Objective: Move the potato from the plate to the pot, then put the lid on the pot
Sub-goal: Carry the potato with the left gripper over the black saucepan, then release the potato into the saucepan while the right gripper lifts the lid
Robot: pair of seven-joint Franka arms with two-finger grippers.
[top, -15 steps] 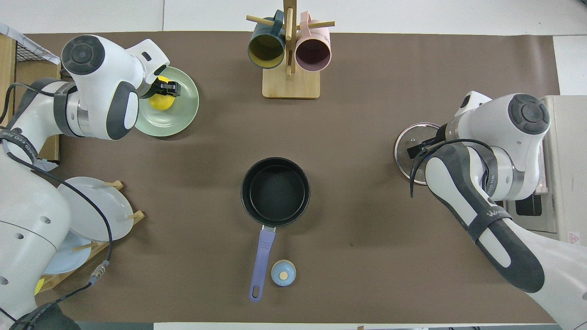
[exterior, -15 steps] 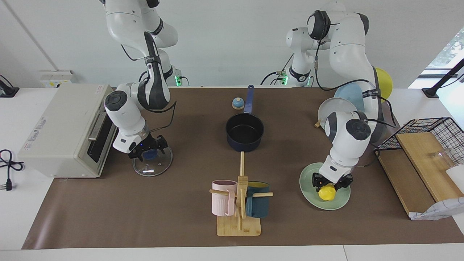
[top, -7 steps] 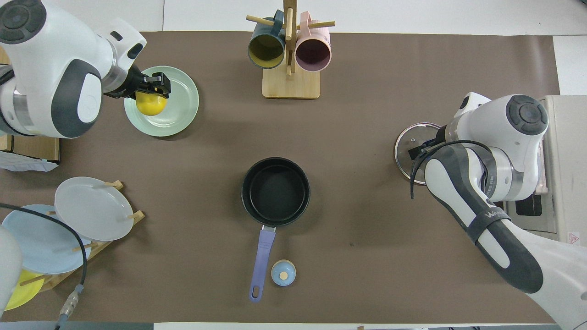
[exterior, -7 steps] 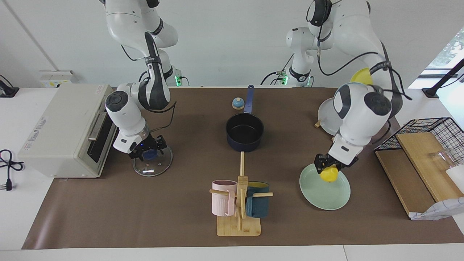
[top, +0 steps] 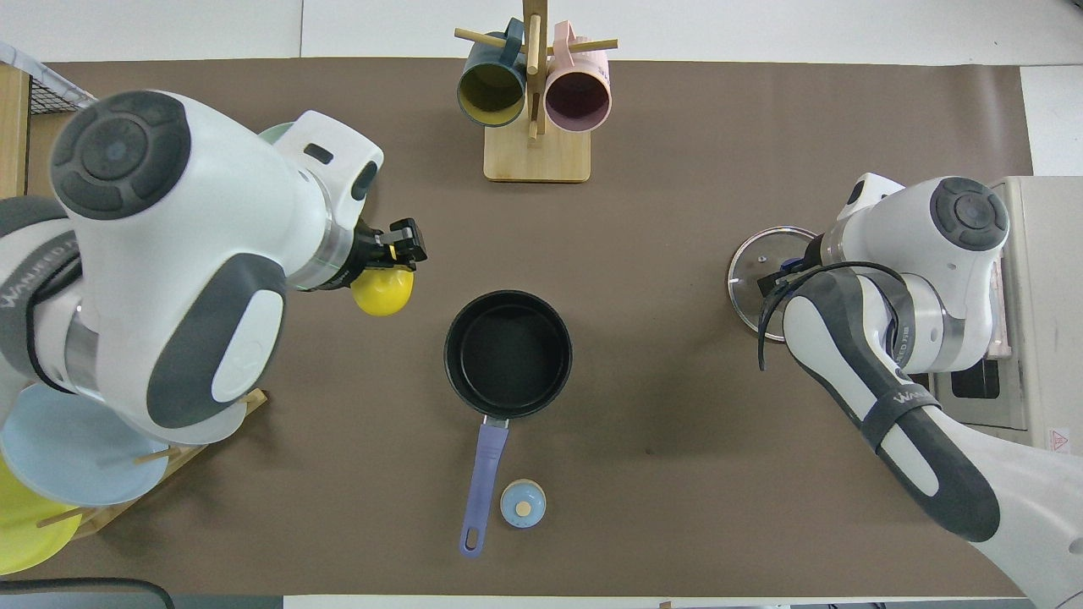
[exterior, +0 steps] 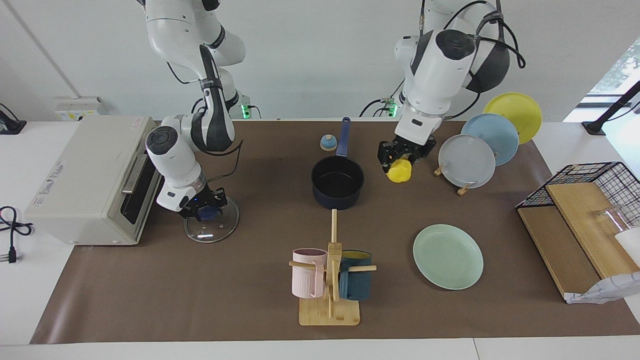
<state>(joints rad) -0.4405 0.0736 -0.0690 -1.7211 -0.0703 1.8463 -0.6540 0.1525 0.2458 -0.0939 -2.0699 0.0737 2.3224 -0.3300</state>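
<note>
The yellow potato [exterior: 399, 172] [top: 382, 292] hangs in the air in my left gripper [exterior: 400, 162] [top: 386, 269], which is shut on it. It is over the brown mat beside the dark blue pot [exterior: 337, 200] [top: 508, 353], toward the left arm's end of the table. The pot has nothing in it, and its handle points toward the robots. The mint-green plate [exterior: 448, 256] lies bare. My right gripper [exterior: 202, 210] is down over the blue knob of the glass lid [exterior: 212, 232] [top: 751, 262], which lies flat on the mat.
A toaster oven [exterior: 95, 180] stands next to the lid. A mug tree [exterior: 330, 280] with two mugs stands farther from the robots than the pot. A small bell [exterior: 328, 143] sits by the pot handle. Plates stand in a rack [exterior: 480, 150]. A wire basket [exterior: 590, 185] is at the left arm's end.
My left gripper has lifted the potato off the green plate and carried it up to beside the pot. My right gripper has stayed on the lid's knob and looks narrower.
</note>
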